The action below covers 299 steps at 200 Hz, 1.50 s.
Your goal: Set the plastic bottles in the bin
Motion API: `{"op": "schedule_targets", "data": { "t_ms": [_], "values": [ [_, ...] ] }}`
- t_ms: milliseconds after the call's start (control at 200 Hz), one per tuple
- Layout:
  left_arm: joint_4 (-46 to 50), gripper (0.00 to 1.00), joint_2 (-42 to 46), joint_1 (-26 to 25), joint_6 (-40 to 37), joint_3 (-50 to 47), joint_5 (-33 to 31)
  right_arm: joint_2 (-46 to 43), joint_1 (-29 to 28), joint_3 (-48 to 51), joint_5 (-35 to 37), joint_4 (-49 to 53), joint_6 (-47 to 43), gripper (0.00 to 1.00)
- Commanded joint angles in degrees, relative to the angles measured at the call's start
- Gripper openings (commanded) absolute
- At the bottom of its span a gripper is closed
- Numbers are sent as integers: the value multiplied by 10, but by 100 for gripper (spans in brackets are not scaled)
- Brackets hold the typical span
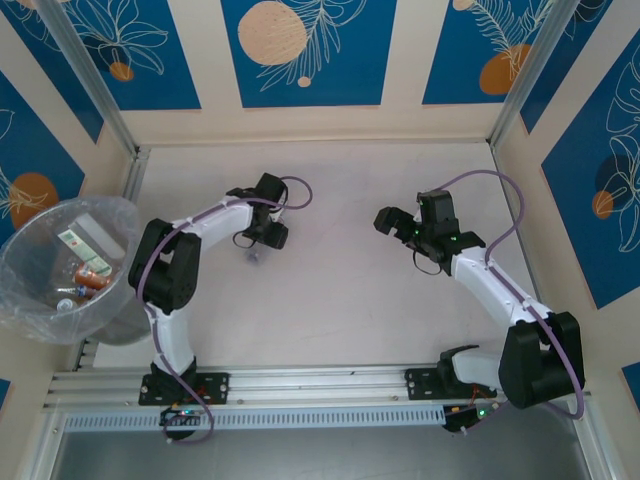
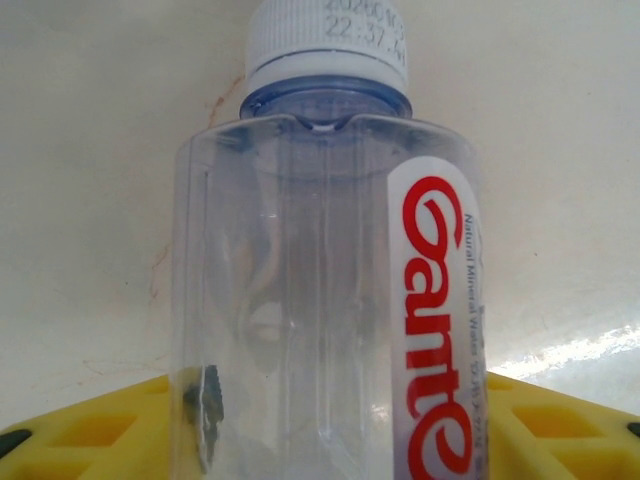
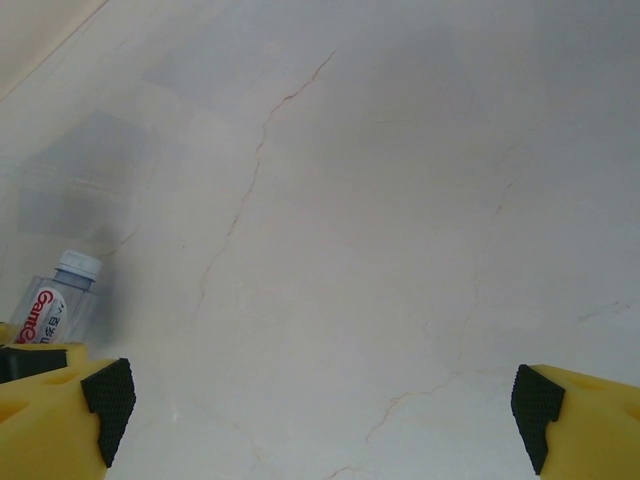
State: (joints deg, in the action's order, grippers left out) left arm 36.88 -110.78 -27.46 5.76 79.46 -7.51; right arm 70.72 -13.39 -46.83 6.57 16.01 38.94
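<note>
Clear bottle, white cap, within left hand

robot lab cell, aluminium rails, blue patterned wall panels

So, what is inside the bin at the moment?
Inside the bin, several plastic bottles lie in a heap, one with an orange label. The crinkled bag blurs them, so their exact number and anything beneath stay hidden.

Both arms bend inward, right gripper spread wide (left gripper unclear).
</note>
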Motion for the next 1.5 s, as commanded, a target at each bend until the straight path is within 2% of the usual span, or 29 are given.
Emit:
{"op": "schedule_targets", "data": {
  "t_ms": [0, 80, 170, 465, 615, 760, 895, 1100, 1280, 1350, 1490],
  "values": [
    [18, 53, -15, -2, -2, 17, -5, -1, -4, -15, -9, 2, -1, 99],
    [14, 44, -6, -2, 3, 13, -6, -2, -4, -16, -7, 6, -3, 99],
    [14, 41, 16, -2, 10, 8, -8, -3, -5, -16, -6, 4, -3, 99],
    [9, 41, 127, 1, 31, -27, 21, 14, -7, -21, -22, -13, 2, 99],
    [12, 41, 210, 5, 60, -39, 7, 29, -10, -32, -32, -27, 3, 99],
    [30, 41, 280, 12, 72, -28, 48, 53, -17, -47, -47, -45, 6, 99],
    [45, 41, 328, 22, 83, -17, 57, 79, -28, -66, -65, -58, 2, 100],
    [77, 38, 381, 67, 95, 12, 84, 114, -45, -98, -72, -63, -3, 99],
    [110, 38, 443, 145, 78, 35, 145, 136, -51, -117, -86, -74, -4, 100],
    [131, 38, 469, 172, 72, 47, 132, 137, -54, -114, -107, -100, -8, 99],
    [181, 37, 506, 202, 53, 72, 50, 140, -65, -106, -192, -181, -37, 99]
  ]
}}
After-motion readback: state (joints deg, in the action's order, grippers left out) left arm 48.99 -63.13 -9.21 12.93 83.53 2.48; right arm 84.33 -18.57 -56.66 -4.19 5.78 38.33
